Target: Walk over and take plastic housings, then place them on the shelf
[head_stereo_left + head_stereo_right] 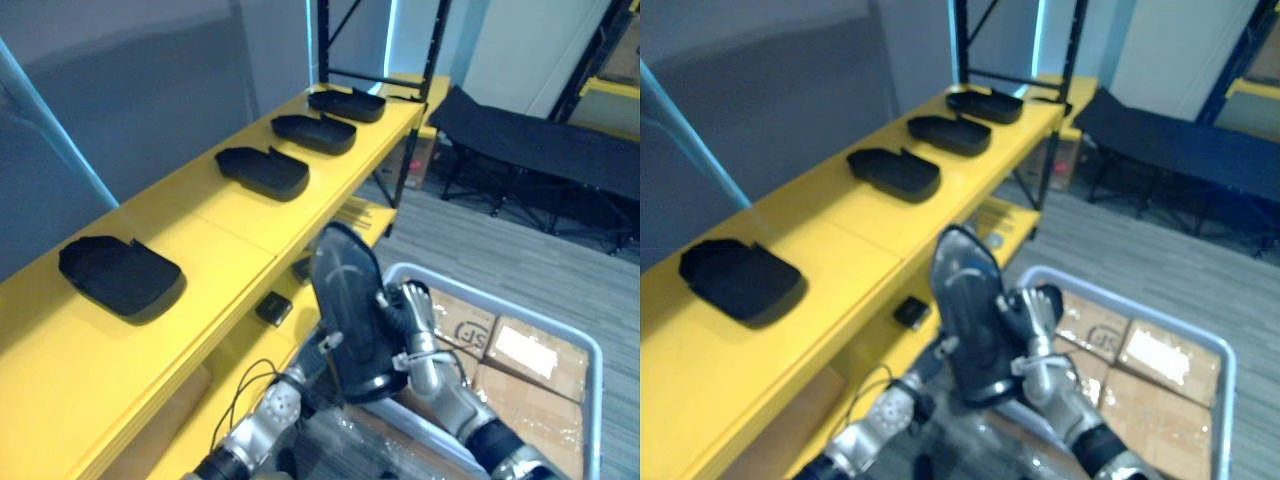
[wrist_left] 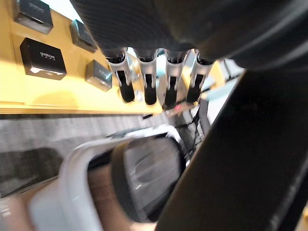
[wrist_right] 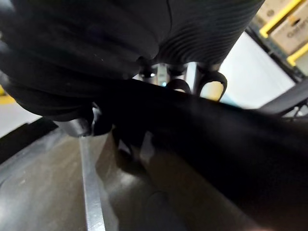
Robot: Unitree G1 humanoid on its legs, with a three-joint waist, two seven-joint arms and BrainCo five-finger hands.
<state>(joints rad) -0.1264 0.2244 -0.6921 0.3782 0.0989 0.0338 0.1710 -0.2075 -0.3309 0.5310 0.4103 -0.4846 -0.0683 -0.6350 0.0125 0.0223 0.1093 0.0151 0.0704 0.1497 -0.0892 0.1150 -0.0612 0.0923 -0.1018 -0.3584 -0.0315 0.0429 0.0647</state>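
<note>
1. Near the front edge of the yellow shelf [image 1: 215, 235], between the robot's two hands, the held housing [image 1: 350, 300] is up in the air, above the near corner of the white-railed cart [image 1: 590, 345] with its cardboard boxes [image 1: 525, 350].
2. The right hand [image 1: 420, 335] grasps the housing's right edge with curled fingers. The left hand [image 2: 149, 82] lies against its other side with fingers straight, apparently as a steadying support rather than a grip.
3. Held from both sides, the smooth shell should be less likely to twist or slip.
4. The housing stands almost on end. Its long axis runs upward and leans a little toward the shelf, with the rounded end topmost.
5. Four placed housings [image 1: 262, 170] lie flat in a spaced row. The bare stretch beyond the near housing [image 1: 120, 275] looks like the likely spot, and the part would need laying down flat there.
</note>
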